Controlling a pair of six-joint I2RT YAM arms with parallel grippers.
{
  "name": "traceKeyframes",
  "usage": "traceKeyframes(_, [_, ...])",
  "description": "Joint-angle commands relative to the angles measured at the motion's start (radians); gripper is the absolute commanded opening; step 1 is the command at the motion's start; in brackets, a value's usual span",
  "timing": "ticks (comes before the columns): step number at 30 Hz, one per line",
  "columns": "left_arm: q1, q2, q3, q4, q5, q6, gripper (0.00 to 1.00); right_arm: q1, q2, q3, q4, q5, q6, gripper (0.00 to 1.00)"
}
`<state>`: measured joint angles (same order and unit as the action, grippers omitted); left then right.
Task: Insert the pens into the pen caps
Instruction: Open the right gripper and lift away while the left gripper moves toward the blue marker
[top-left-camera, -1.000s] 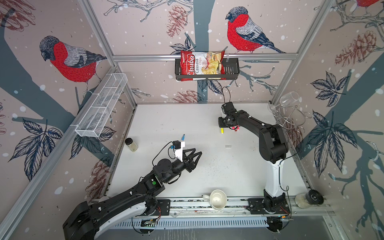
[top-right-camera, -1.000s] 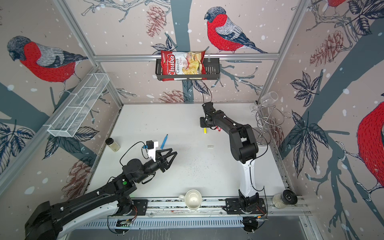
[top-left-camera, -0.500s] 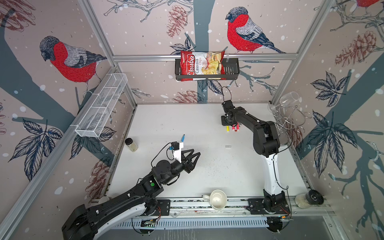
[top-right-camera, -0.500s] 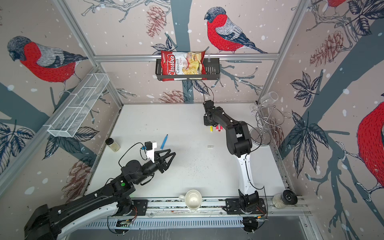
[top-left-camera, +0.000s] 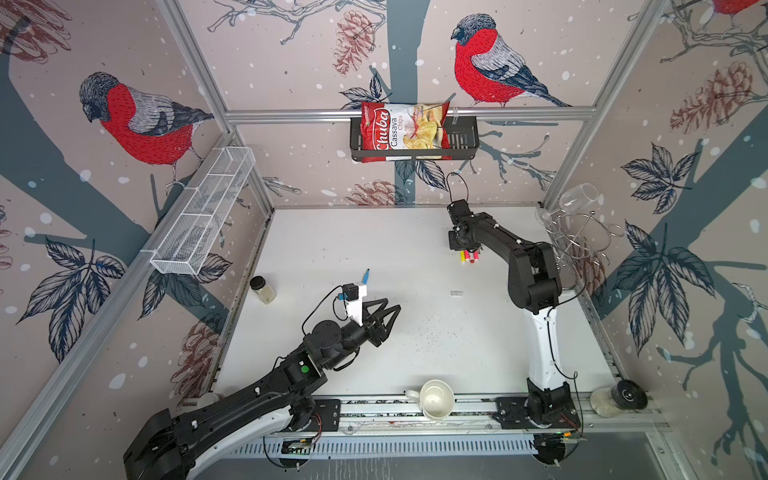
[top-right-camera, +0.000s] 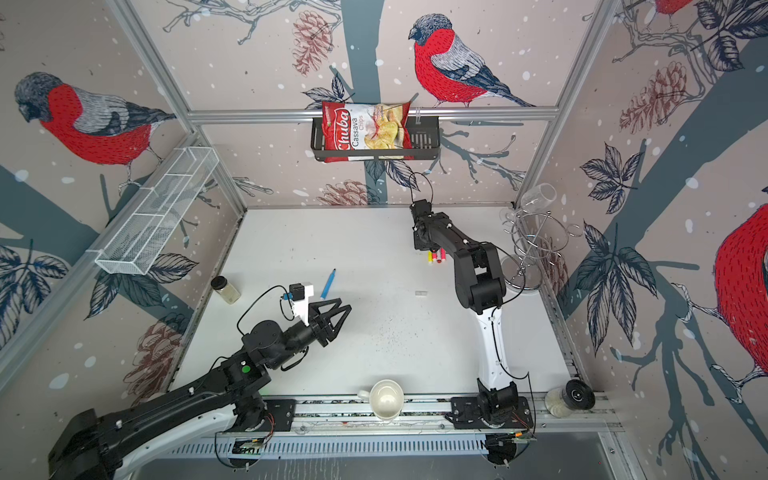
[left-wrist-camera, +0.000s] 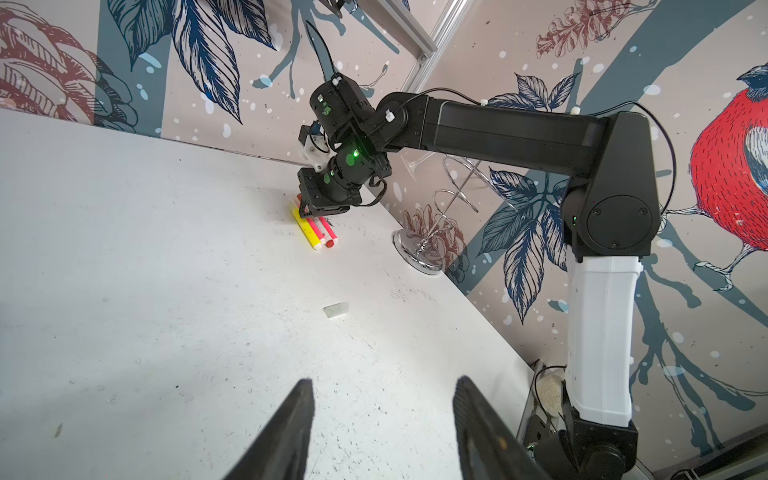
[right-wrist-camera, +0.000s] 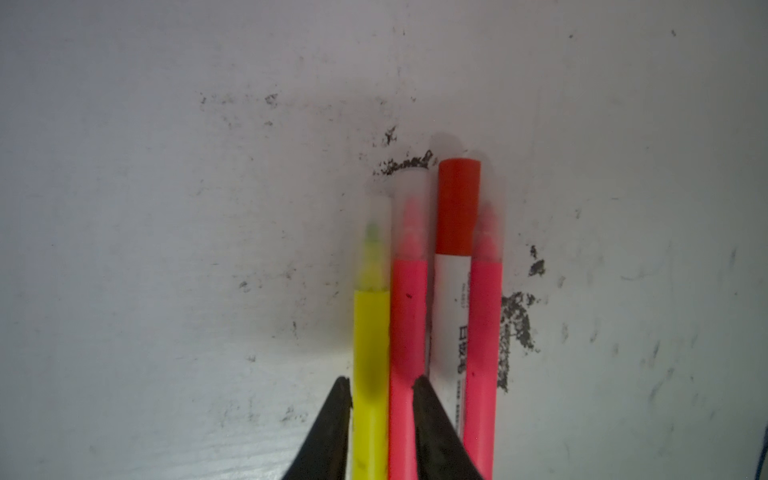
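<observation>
Several capped pens (right-wrist-camera: 409, 316) lie side by side at the back right: yellow (right-wrist-camera: 371, 332), pink, white-bodied with a red cap (right-wrist-camera: 457, 208), and pink again. The same row of pens (top-left-camera: 469, 257) shows in both top views (top-right-camera: 436, 256). My right gripper (right-wrist-camera: 380, 380) stands low over them, its jaws parted astride the yellow pen and the nearest pink one. A blue pen (top-right-camera: 328, 284) lies left of centre. One loose translucent pen cap (top-left-camera: 456, 293) rests mid-table. My left gripper (left-wrist-camera: 382, 380) hovers open and empty near the blue pen.
A chips bag (top-left-camera: 401, 131) sits in a black basket on the back wall. A white wire basket (top-left-camera: 203, 220) hangs on the left wall, a small jar (top-left-camera: 262, 289) below it. A wire glass rack (top-left-camera: 582, 237) stands right, a cup (top-left-camera: 434, 400) at the front rail.
My right gripper carried the yellow pen rightwards, set it beside the pink pens, and its jaws have parted. The left arm has barely moved.
</observation>
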<state>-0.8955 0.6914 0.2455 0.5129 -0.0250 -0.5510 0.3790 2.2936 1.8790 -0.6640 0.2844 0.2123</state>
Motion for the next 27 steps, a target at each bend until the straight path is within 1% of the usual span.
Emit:
traceKeyframes(1, [0.0, -0.007, 0.004, 0.021, 0.009, 0.01, 0.55, 0.001, -0.021, 0.005, -0.011, 0.04, 0.016, 0.3])
traceKeyframes(7, [0.0, -0.029, 0.004, 0.008, -0.001, 0.013, 0.55, 0.011, -0.054, -0.021, 0.013, 0.027, 0.012, 0.3])
traceKeyframes(10, [0.0, -0.037, 0.003, -0.004, -0.008, 0.014, 0.55, 0.019, -0.085, -0.06, 0.054, -0.038, -0.006, 0.3])
traceKeyframes(15, [0.0, -0.042, 0.016, -0.037, -0.024, 0.013, 0.55, 0.022, -0.096, -0.076, 0.062, -0.134, -0.003, 0.3])
traceKeyframes(18, [0.0, -0.041, 0.042, -0.104, -0.072, 0.016, 0.55, 0.031, -0.141, -0.145, 0.109, -0.174, 0.0, 0.3])
traceKeyframes(23, [0.003, -0.024, 0.104, -0.258, -0.214, 0.008, 0.55, 0.04, -0.248, -0.268, 0.186, -0.235, 0.006, 0.31])
traceKeyframes(27, [0.035, 0.015, 0.149, -0.336, -0.248, -0.004, 0.56, 0.052, -0.339, -0.361, 0.24, -0.297, 0.003, 0.32])
